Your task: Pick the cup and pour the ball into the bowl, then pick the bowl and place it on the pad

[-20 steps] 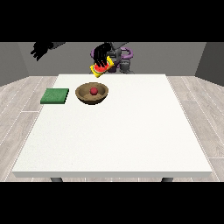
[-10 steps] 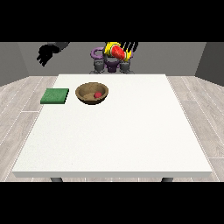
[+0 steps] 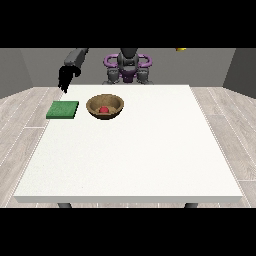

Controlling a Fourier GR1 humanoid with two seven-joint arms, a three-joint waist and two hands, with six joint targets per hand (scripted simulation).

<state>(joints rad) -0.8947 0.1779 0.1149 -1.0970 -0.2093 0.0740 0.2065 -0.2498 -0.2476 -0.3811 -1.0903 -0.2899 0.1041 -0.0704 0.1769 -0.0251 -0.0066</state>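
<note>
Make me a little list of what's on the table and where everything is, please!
table: white table
bowl: brown bowl, upright, far left part of the table
ball: red ball, inside the bowl
pad: green pad, flat, beside the bowl toward the view's left, apart from it
hand at the view's left: black hand, raised above the table's far corner, holding nothing
cup: only a yellow bit at the top edge

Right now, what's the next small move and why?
Probably bring the hand at the view's left down and across to the bowl. The ball already lies in the bowl, and the bowl stands on the table beside the green pad, not on it.
</note>
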